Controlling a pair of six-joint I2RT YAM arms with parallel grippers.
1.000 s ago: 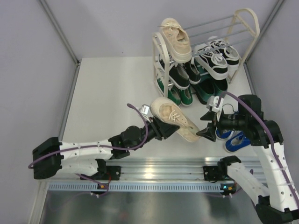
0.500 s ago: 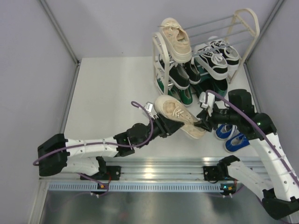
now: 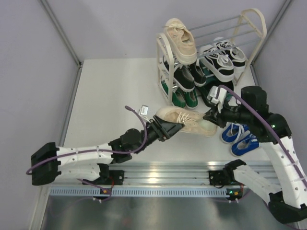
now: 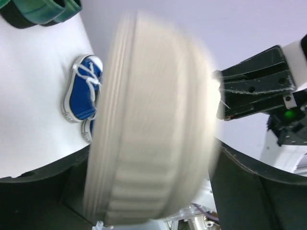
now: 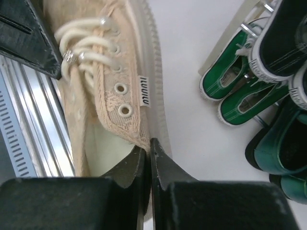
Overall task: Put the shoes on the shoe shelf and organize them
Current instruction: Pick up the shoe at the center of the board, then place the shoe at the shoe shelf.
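1. The left gripper [image 3: 165, 128] reaches out high over the table [image 3: 110, 91] from the near left. Its fingers [image 4: 43, 191] stand wide on either side of the ribbed sole of the cream sneaker [image 3: 188, 120], but the wrist view is too blurred to tell whether they press it
2. The cream sneaker sits between the two grippers, roughly level, in front of the shelf and well short of it, laces facing up
3. The right gripper [image 5: 150, 148] comes in from the right, its fingers pressed together on the thin rim of the sneaker's upper, just beside the lace eyelets
4. The blue sneakers [image 3: 238, 138] lie side by side on the table, just beside the right arm
5. The shoe shelf [image 3: 249, 21] stands at the far right of the table. A second cream sneaker [image 3: 181, 37] rests on its top tier at the left end, the black-and-white sneakers [image 3: 221, 58] sit on a lower tier to the right, and the green canvas sneakers [image 5: 235, 91] and dark green loafers [image 5: 283, 158] are at the bottom
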